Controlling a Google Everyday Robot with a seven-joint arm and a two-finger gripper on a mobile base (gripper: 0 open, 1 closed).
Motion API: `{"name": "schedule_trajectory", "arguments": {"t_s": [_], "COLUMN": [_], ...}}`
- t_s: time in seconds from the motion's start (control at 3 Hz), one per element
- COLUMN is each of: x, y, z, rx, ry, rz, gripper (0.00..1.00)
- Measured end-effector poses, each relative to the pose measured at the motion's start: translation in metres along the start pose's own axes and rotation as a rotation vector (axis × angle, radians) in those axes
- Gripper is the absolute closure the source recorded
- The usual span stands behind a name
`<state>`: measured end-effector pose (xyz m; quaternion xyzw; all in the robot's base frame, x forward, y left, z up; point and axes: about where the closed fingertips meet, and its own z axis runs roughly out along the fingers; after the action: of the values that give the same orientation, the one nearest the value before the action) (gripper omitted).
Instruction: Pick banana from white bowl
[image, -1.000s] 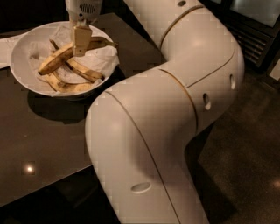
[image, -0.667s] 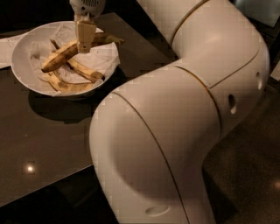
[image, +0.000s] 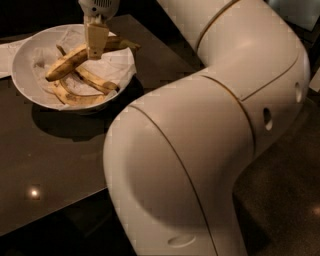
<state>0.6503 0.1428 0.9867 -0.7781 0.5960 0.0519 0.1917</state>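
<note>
Dim room, dark glossy brown desk (image: 60, 165) w/ a small light glint on it, floor off to the right barely lit.

The robot's claw (image: 95, 50), cream-coloured fingers hanging off a grey-white wrist, is now above the wide shallow glossy white bowl (image: 20, 75). About a sec ago it was a bit lower; since then it has risen and the fingertips sit right on the upper middle of the big thick yellow banana with brown blotches (image: 70, 61). The fingers are already clamped, tho they read as one pale block from this angle.

Banana itself has shifted slightly up and right w/ the claw afaict: same diagonal lie over the crumpled white paper lining (image: 117, 65), left end low, right end up toward the far rim. Just below it are the thinner, browner curved bananas (image: 80, 90), unmoved.

Further out, the fat cream-white arm (image: 215, 145) w/ thin gold seam lines has swung and fills most of the right side.

My read: grasp is basically done, we're at the lift step. Next it prob needs to keep lifting the fruit straight up. Risk imo: a soft ripe banana squishing or rolling out of the grip, or nudging the thin ones.
</note>
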Motion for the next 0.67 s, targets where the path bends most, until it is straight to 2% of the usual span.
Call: {"name": "schedule_trajectory", "arguments": {"t_s": [0.33, 0.67], "x": [0.017, 0.043], "y": [0.008, 0.024], "z": [-0.027, -0.071], "rx": [0.050, 0.136], "ry": [0.042, 0.099], "rz": [0.060, 0.149], "gripper": [1.00, 1.00]}}
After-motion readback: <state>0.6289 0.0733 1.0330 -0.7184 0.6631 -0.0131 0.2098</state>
